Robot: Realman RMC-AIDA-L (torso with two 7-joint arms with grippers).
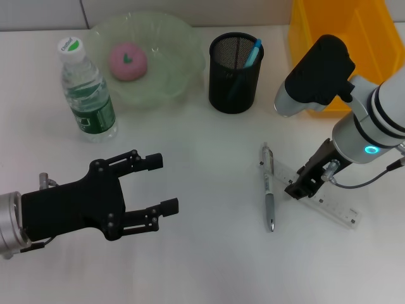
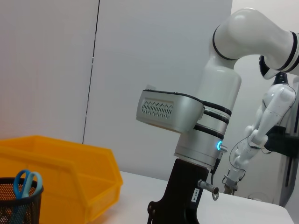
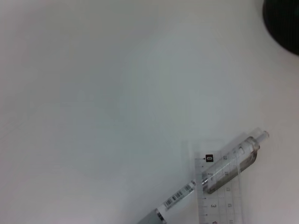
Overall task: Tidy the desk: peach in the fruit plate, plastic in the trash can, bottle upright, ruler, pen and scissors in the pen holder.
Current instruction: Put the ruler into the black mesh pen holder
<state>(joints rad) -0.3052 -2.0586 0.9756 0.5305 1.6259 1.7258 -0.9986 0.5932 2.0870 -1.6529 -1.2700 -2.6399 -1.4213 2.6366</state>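
right gripper [image 1: 297, 188] down on the clear ruler [image 1: 319, 199], finger state unclear.
ruler lies over the pen [image 1: 269, 188]; left gripper [image 1: 158, 185] hovers spread apart, idle.

The left gripper [image 1: 166, 183] hovers low at the near left, its black fingers spread wide and pointing right; the right gripper [image 1: 297, 188] angles down at the right, wrist ring glowing

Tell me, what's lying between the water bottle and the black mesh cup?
In the head view, a green plate holding the peach lies between bottle and cup.
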